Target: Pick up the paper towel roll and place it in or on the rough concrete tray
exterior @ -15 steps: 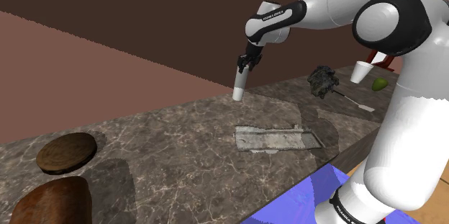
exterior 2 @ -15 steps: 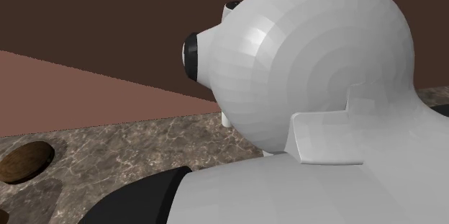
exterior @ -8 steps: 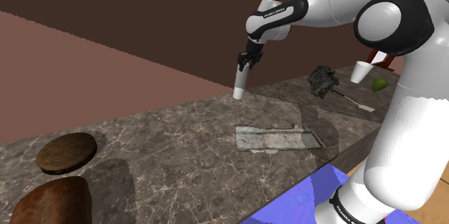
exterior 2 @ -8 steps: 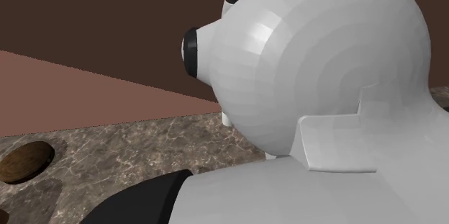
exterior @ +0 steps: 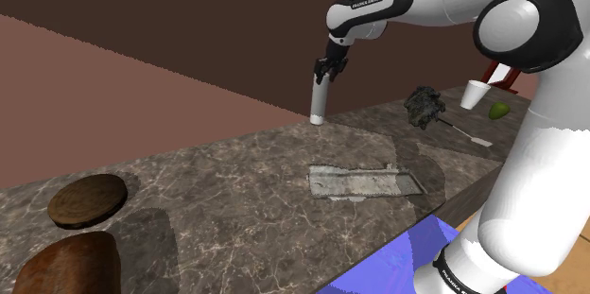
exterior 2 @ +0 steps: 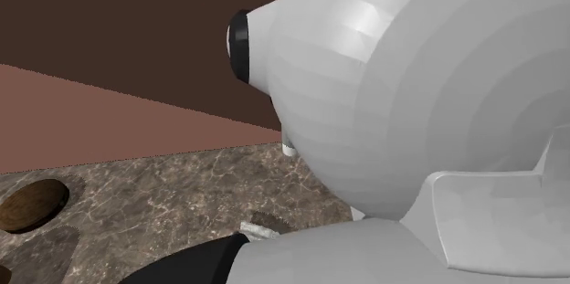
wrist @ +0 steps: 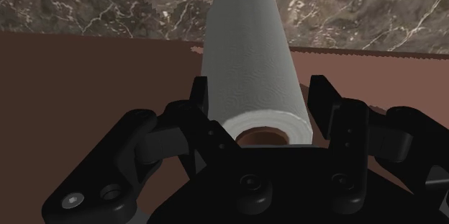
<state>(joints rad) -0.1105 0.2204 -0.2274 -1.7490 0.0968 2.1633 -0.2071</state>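
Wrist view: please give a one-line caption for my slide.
Black gripper clasps the white paper towel roll at one end, dark veined counter beyond.

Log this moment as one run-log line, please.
claw: shut on paper towel roll | roll: upright, at far edge of counter | rough grey tray: bare, on counter

Upright white roll [exterior: 319,103], flat grey tray [exterior: 364,181]

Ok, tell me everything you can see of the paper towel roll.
The paper towel roll is a slim white cylinder with an embossed sheet texture and a brown core showing at its top end. It is upright, its top clasped by the black gripper, near the back edge of the marbled counter. Whether its lower end touches the counter cannot be told.
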